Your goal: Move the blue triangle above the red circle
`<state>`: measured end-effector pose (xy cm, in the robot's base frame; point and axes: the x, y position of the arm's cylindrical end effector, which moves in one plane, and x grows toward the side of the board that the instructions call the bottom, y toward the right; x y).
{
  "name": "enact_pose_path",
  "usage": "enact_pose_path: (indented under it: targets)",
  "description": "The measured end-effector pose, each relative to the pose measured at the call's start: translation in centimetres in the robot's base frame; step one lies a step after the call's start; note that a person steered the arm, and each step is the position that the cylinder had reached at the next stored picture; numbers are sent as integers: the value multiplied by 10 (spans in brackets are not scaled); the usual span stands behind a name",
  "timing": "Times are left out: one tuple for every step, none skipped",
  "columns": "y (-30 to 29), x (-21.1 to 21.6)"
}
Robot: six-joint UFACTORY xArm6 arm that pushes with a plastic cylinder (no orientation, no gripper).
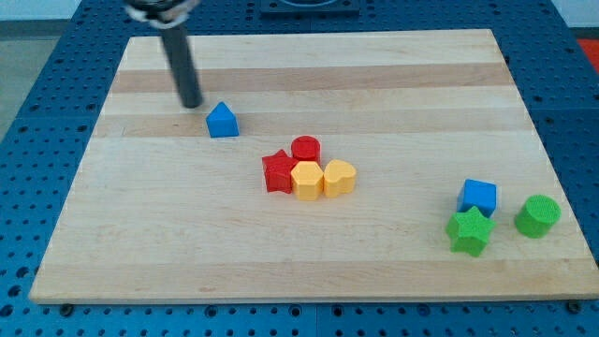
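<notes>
The blue triangle [223,120] lies on the wooden board [393,84], left of the middle. The red circle [306,149] sits to its lower right, at the top of a tight cluster in the board's middle. My tip [191,104] stands just to the upper left of the blue triangle, a small gap away and not touching it. The dark rod rises from the tip toward the view's top.
Touching the red circle are a red star [279,172], a yellow heart [307,181] and a yellow hexagon [339,177]. At the lower right stand a blue cube [478,197], a green star [469,230] and a green cylinder [537,215].
</notes>
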<state>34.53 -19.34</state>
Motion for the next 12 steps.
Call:
enact_pose_path:
  targets:
    - [0, 2]
    - [10, 37]
    - [15, 36]
    - [61, 34]
    - [85, 33]
    - [85, 33]
    - [60, 35]
    - [60, 45]
    - [60, 55]
    - [62, 55]
    - [62, 55]
    - [82, 55]
